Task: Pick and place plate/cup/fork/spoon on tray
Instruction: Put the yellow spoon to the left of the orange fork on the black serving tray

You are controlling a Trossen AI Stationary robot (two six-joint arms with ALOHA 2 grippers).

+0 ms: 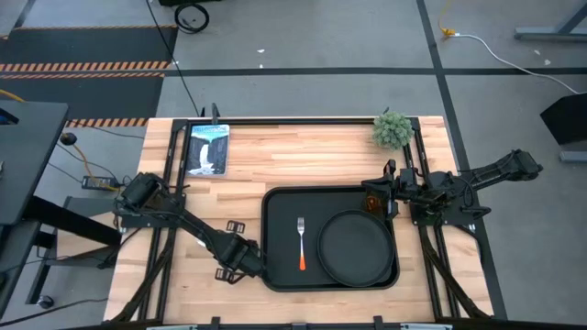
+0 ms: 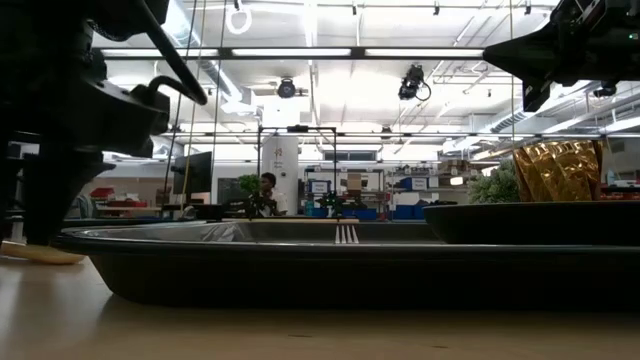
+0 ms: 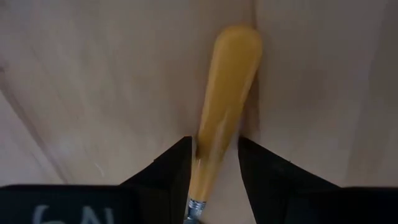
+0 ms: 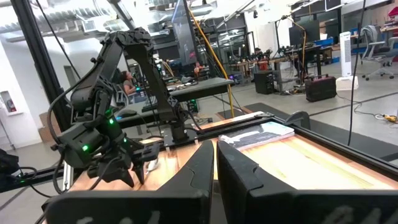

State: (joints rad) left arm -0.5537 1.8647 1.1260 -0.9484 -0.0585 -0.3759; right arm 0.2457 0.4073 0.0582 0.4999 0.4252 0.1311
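The black tray (image 1: 275, 206) lies at the table's middle. The fork (image 1: 301, 244) lies on the tray's left half and the round black plate (image 1: 356, 247) on its right half. The amber cup (image 1: 372, 201) stands upright at the tray's far right corner; it also shows in the low view (image 2: 560, 170). My left gripper (image 1: 249, 261) is just off the tray's left rim, near its near corner, shut on the spoon (image 3: 227, 93). My right gripper (image 1: 387, 190) is beside and above the cup with its fingers (image 4: 216, 152) shut and nothing between them. My left gripper pinches the spoon's yellow-orange handle (image 3: 208, 146) between its two fingers, close to the silver neck (image 3: 196, 206). The fingers point down from above and lie across the handle. The handle's free end (image 3: 239, 40) points away over the wood. In the low view the spoon (image 2: 40, 254) seems to lie on the table.
A small green plant (image 1: 393, 130) stands at the table's far right. A blue-and-white booklet (image 1: 207, 148) lies at the far left. Bare wood lies left of the tray and along its far side.
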